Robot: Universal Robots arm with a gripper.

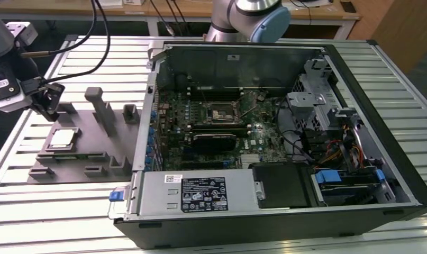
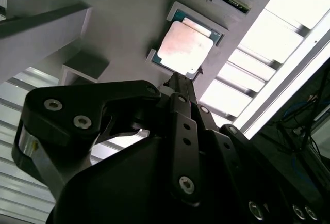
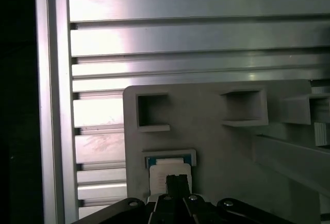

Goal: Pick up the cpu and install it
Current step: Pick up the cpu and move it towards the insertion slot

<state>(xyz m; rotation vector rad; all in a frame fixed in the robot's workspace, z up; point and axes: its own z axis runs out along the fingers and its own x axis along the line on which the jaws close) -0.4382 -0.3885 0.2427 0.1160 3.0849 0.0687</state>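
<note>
The gripper (image 1: 50, 115) hangs over the grey fixture plate (image 1: 79, 159) with its jaws together, holding nothing. The cpu (image 2: 185, 46) lies flat in its pocket on that plate, close beneath the gripper.

Cpu (image 2: 184, 47), just ahead of the gripper (image 2: 172, 79) tips: polished metal lid with a pale sheen, duller greenish rim. Fixture plate (image 2: 118, 22) under it: grey plastic, matt, smooth. Gripper links: black, satin, with bright metal screw heads (image 2: 186, 184). Table (image 3: 206, 38) below the tool: ribbed aluminium, brushed, glaring. Computer case (image 1: 284, 222), well off: matt black shell, bare sheet metal inside.
</note>
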